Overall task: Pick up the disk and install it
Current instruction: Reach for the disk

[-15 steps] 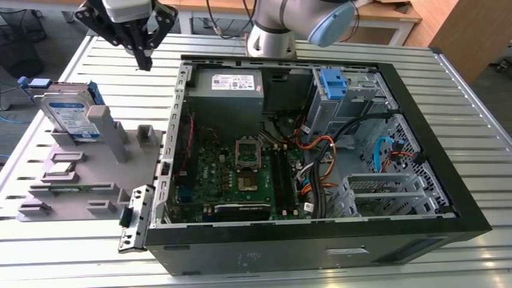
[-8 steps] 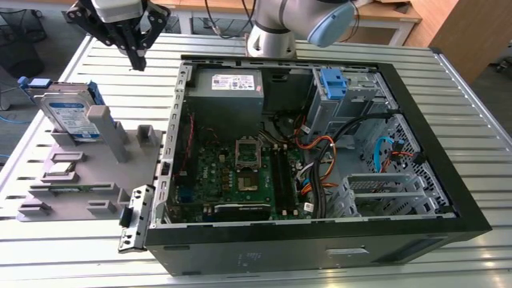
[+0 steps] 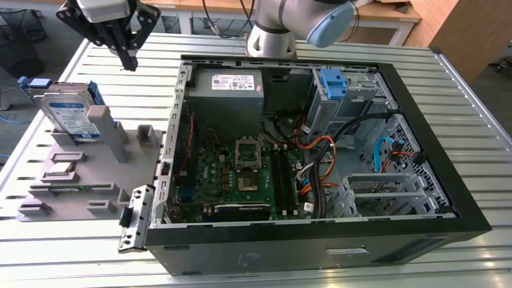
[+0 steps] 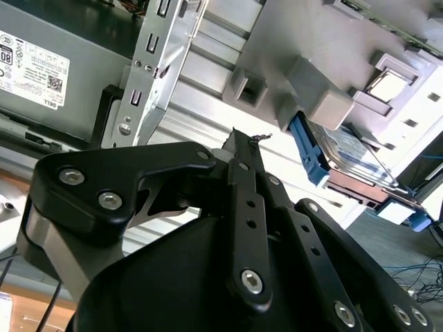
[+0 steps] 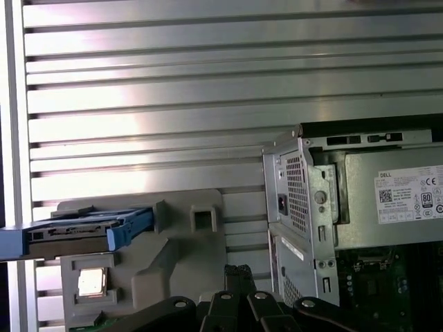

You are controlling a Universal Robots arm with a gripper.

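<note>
The disk, stiff and probably weighty, stands on edge; grasp its blue-framed sides. The gripper hangs above, pressed together, empty.

I lose the end effector above its linkage, cut by the exterior view's upper edge, like most of the arm. Below the end effector, the disk has its lower part hidden behind the grey holder. In the first wrist view the disk runs off the picture's edge; in the second wrist view the grey holder covers most of the disk
</note>
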